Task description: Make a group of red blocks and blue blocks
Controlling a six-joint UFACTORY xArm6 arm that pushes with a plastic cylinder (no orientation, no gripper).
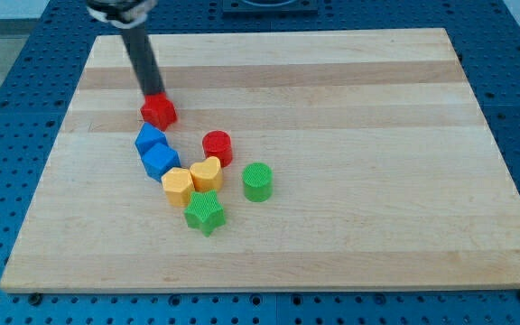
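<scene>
Camera view: table point(350, 99), wooden. My tip point(154, 96), a bare rod with no claw to open or close, touches red hexagonal block point(159, 111) from the view's top. Below: two blue blocks point(150, 139) point(160, 161) touching; red cylinder point(217, 146) to their right. Yellow pair point(177, 186) point(206, 173), green star point(204, 213), green cylinder point(257, 181) nearby.

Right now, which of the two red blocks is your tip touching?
My tip touches the red hexagonal block at the cluster's top; the red cylinder block sits apart, toward the view's right, beside the blue blocks.
</scene>
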